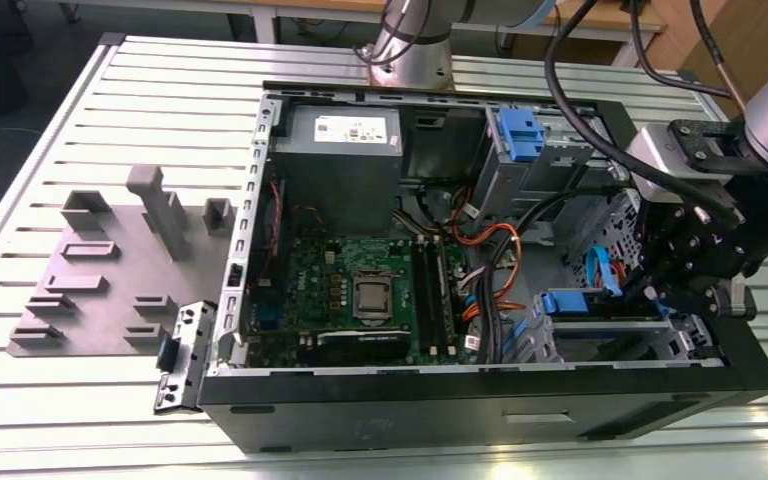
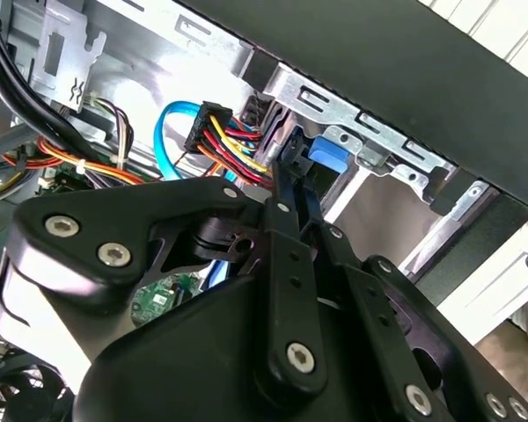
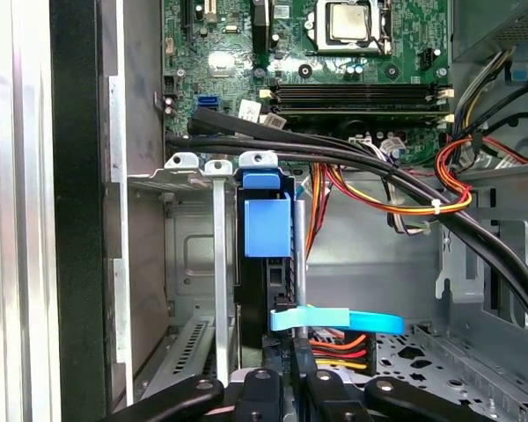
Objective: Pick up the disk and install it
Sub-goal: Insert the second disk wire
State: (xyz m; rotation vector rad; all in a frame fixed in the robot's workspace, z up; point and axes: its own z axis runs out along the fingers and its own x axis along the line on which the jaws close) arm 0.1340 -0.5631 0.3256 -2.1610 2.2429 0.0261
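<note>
The disk [image 3: 267,227] stands on edge in the lower drive cage [image 3: 187,264] of the open computer case [image 1: 491,395], its blue carrier tab facing out. That tab also shows in the exterior view, where the disk [image 1: 574,302] sits near the case's front right corner, and in the second wrist view as the disk [image 2: 330,158]. My gripper [image 3: 301,356] is inside the case, right beside the disk's edge, with the fingers pressed together and nothing visible between them. The second wrist view puts the gripper [image 2: 292,154] tip against the blue tab, next to a power plug. Seen from outside, the gripper [image 1: 631,292] reaches in from the exterior view's right.
A light blue data cable [image 3: 334,320] crosses just ahead of the fingers, and black and coloured wire bundles [image 3: 396,189] run over the cage. The case also holds the motherboard [image 1: 357,290], a grey power-supply box [image 1: 337,130] and a second blue-tabbed caddy [image 1: 518,135]. A grey fixture plate [image 1: 104,270] lies on the slatted table.
</note>
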